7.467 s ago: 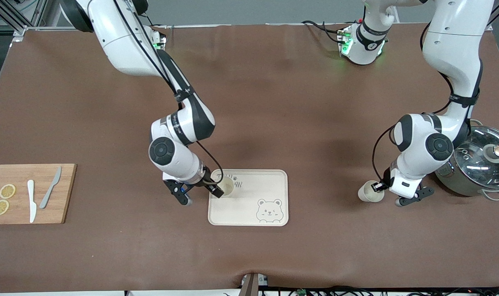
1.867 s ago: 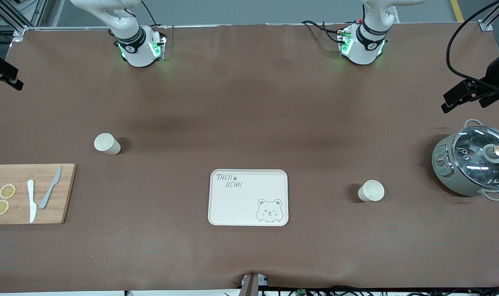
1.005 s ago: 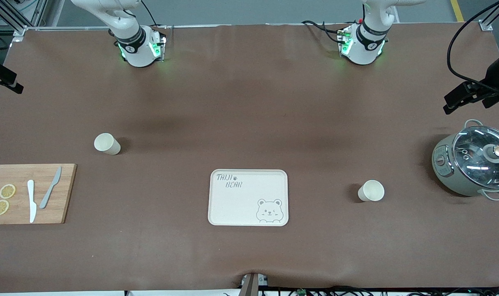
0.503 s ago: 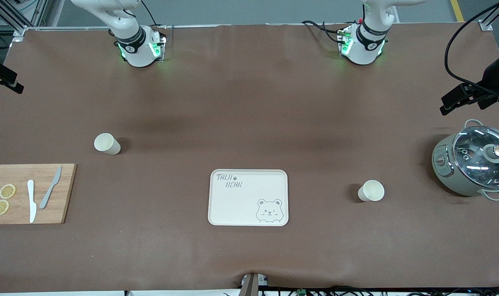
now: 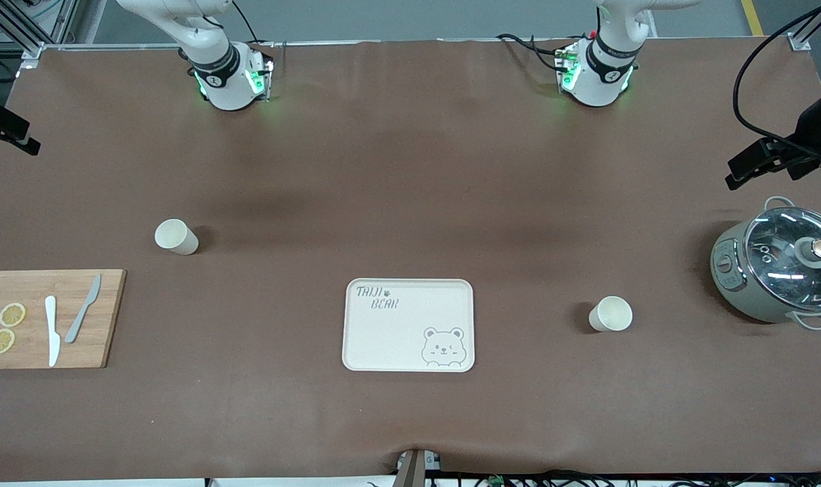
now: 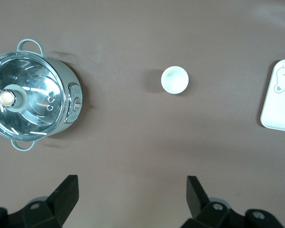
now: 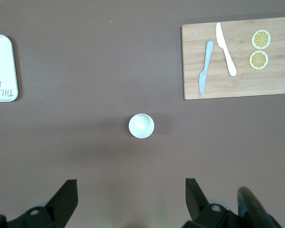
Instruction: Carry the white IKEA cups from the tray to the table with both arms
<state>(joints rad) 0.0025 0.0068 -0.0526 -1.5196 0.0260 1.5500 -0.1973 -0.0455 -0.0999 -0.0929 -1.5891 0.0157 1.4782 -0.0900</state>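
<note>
Two cream-white cups stand upright on the brown table. One cup [image 5: 176, 237] is toward the right arm's end, a little farther from the front camera than the cutting board; it also shows in the right wrist view [image 7: 141, 126]. The other cup [image 5: 611, 314] stands between the bear-printed tray [image 5: 408, 291] and the pot; it also shows in the left wrist view [image 6: 174, 79]. My left gripper [image 5: 755, 162] [image 6: 131, 197] hangs high, open and empty, over the table by the pot. My right gripper [image 5: 8, 128] [image 7: 131, 197] hangs high at the other end, open and empty.
A grey-green pot with a glass lid [image 5: 779, 270] stands at the left arm's end. A wooden cutting board [image 5: 45, 318] with two knives and lemon slices lies at the right arm's end. The tray holds nothing.
Since 7.5 s ago both arms have pulled up and out to the table's ends, and the cup then on the tray now stands on the table. Over the last second almost nothing moves.
</note>
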